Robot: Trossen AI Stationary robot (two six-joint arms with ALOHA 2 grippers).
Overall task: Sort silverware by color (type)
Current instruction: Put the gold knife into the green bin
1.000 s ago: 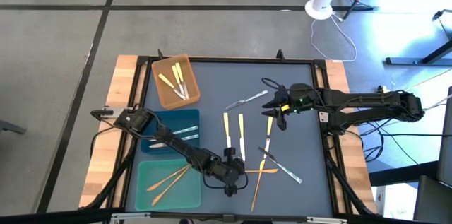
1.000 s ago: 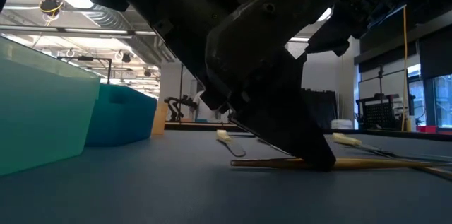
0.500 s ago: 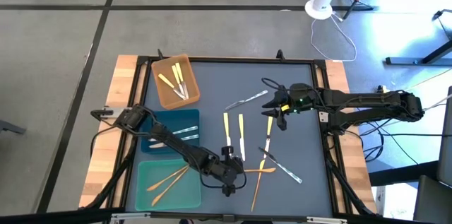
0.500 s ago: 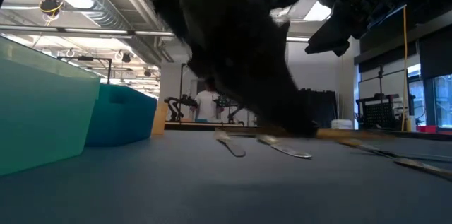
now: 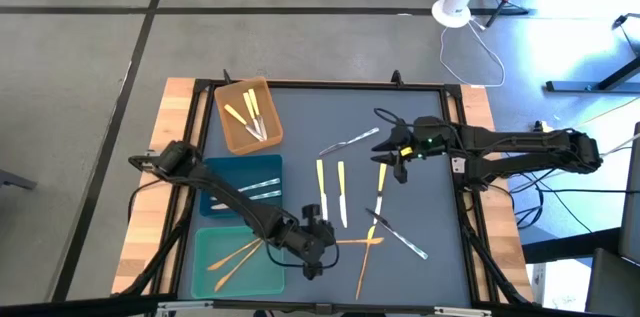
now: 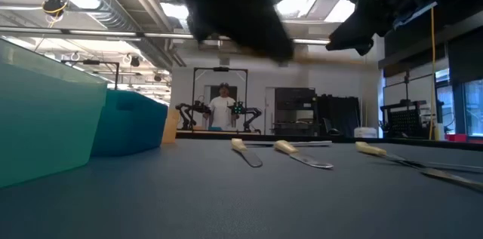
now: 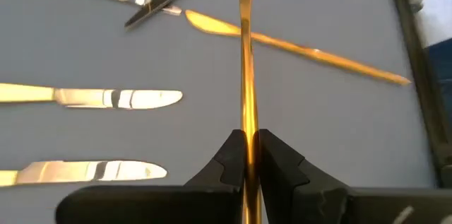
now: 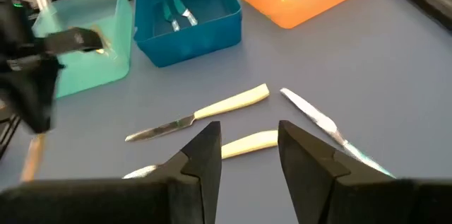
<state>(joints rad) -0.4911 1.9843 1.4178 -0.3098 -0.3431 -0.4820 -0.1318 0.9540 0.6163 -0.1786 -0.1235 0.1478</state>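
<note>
Item: 1 orange-gold utensil (image 7: pixel 245 61), clamped in left gripper (image 7: pixel 246 155). Right gripper (image 8: pixel 248 155) open, idle. You carry it level over teal tray (image 5: pixel 200 253) before releasing.

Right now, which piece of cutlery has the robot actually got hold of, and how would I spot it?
Find the teal tray at the table's near left corner. Just to its right, the left gripper is shut on a gold utensil, a thin orange-gold stick pointing away from the tray. Unlike the other gold piece and the yellow-handled knives lying on the mat, this one is pinched between the fingers.
</note>
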